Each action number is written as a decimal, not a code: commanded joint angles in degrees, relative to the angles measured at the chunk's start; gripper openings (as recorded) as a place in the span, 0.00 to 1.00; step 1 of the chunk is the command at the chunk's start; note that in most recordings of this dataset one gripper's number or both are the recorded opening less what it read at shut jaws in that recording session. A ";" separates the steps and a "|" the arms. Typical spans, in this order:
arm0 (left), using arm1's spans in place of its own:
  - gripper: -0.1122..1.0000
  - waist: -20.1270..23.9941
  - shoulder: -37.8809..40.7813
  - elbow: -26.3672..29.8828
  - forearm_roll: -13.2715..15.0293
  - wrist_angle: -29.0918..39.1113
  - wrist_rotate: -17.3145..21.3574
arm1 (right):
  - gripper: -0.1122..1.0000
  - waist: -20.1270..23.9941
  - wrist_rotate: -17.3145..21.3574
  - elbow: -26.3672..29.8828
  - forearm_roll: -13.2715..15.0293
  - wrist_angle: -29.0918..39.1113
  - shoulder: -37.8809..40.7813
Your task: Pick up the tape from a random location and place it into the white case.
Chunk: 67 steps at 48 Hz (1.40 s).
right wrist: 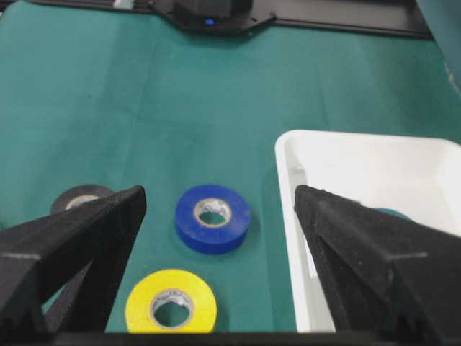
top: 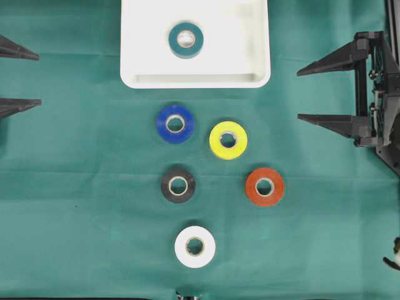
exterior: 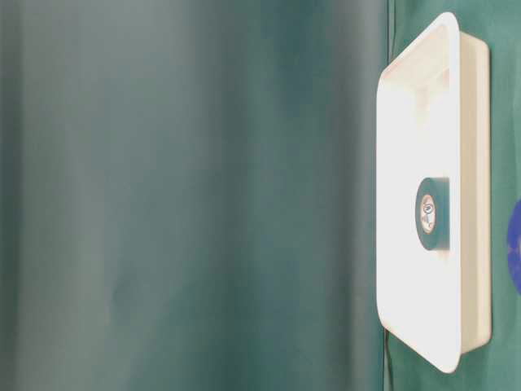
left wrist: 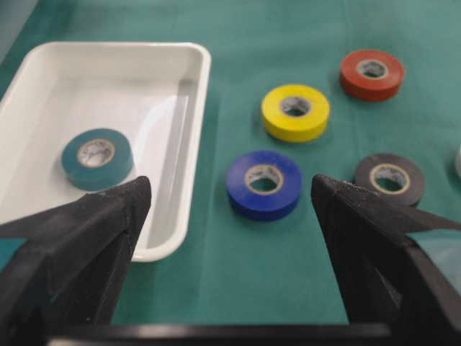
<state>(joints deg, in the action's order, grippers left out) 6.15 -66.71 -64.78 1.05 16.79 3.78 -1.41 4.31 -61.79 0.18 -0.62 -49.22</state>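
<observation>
Left wrist view is framed by the left gripper (left wrist: 227,209), whose jaws are spread wide with nothing between them. Nearest ahead of it the blue roll (left wrist: 263,184) is seen lying flat on the green cloth (left wrist: 238,281), with the black roll (left wrist: 390,178) to its right, the yellow roll (left wrist: 295,111) beyond, and the red roll (left wrist: 372,73) farthest. In the overhead view a white roll (top: 195,246) is seen nearest the bottom edge, well apart from the case.

The risks can be judged from this layout. The blue and yellow rolls lie near each other, so a neighbour could be knocked aside by an outer finger if the jaws are lowered off-centre. A roll could be pushed along the cloth rather than gripped if the fingertips meet its top face. The blue roll also lies near the case rim, which could be clipped on the way across. A release made too high could let a roll bounce or land on the one already inside.

The right gripper (right wrist: 220,205) is likewise wide open and empty, held at the right edge of the table.

The white case (top: 142,37) is set at the far side of the table, and a single teal roll (top: 185,40) is held in it, lying flat near the middle; the remaining floor is bare.
</observation>
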 commanded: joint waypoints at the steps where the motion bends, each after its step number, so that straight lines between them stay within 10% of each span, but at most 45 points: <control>1: 0.97 -0.18 0.44 0.79 0.09 -0.53 0.00 | 0.93 1.05 0.09 0.97 -0.18 -0.26 0.09; 29: 0.97 -0.18 0.26 0.79 0.00 -0.53 0.00 | 0.93 11.87 0.79 1.23 -0.26 -0.09 0.53; 67: 0.97 -0.18 0.26 0.88 0.00 -0.97 -0.09 | 0.93 12.04 0.70 2.29 -0.09 -0.26 2.55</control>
<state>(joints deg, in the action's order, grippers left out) 6.06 -66.80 -64.78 1.05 16.35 3.78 10.46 5.01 -61.61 0.09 -0.44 -47.55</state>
